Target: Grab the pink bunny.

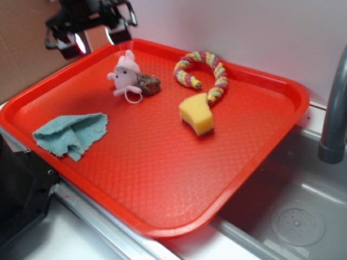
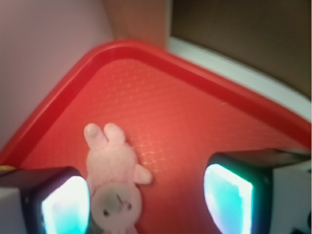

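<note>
Wrist view shows the spread gripper (image 2: 146, 197) should shift toward 9 o'clock to centre the pink bunny (image 2: 113, 183) before descending.

brown clump (image 1: 148, 83) touching pink bunny (image 1: 126, 74), other sides free

The hand (image 1: 92, 35) is black and boxy, with looping black cables on top. Up close, its two dark-framed fingers (image 2: 229, 197) carry glowing teal-white pads.

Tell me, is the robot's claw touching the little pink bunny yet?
Apart. In the exterior view the gripper hangs above the tray's far corner, with clear space between it and the pink bunny lying on the tray.
</note>
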### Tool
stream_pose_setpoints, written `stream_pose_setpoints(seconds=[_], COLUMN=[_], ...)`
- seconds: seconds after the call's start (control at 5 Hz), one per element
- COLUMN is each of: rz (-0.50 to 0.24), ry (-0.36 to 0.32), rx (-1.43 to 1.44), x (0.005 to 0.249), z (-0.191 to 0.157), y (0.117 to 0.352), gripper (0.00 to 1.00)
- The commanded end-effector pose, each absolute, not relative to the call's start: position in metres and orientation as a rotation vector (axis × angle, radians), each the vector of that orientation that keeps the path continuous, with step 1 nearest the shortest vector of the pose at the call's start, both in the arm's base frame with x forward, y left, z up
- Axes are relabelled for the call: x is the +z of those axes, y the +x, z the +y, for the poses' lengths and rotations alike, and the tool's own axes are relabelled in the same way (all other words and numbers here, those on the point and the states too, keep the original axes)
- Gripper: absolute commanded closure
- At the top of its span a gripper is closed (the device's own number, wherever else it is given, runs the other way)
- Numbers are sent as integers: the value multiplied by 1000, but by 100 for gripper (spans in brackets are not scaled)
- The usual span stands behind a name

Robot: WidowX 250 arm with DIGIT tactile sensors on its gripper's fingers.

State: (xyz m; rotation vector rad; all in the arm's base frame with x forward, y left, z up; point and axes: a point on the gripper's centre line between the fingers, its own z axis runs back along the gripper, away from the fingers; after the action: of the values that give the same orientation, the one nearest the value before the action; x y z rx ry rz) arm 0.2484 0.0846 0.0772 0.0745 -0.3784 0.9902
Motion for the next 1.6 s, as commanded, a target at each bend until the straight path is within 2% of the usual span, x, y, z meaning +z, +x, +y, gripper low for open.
stream_pose_setpoints(seconds=[0.0, 0.2, 0.4, 0.6, 0.8, 1.0, 1.2, 1.4], rz=[-402, -376, -377, -374, -351, -267, -240, -146], ry=[58, 45, 16, 11, -19, -66, -102, -149], rx=[932, 919, 939, 942, 856, 761, 672, 516], x=[46, 34, 39, 44, 68, 103, 126, 154], z=[88, 86, 86, 88, 87, 83, 75, 51], y=[276, 278, 275, 273, 269, 257, 242, 215], gripper=[0, 0, 100, 100, 100, 100, 100, 100])
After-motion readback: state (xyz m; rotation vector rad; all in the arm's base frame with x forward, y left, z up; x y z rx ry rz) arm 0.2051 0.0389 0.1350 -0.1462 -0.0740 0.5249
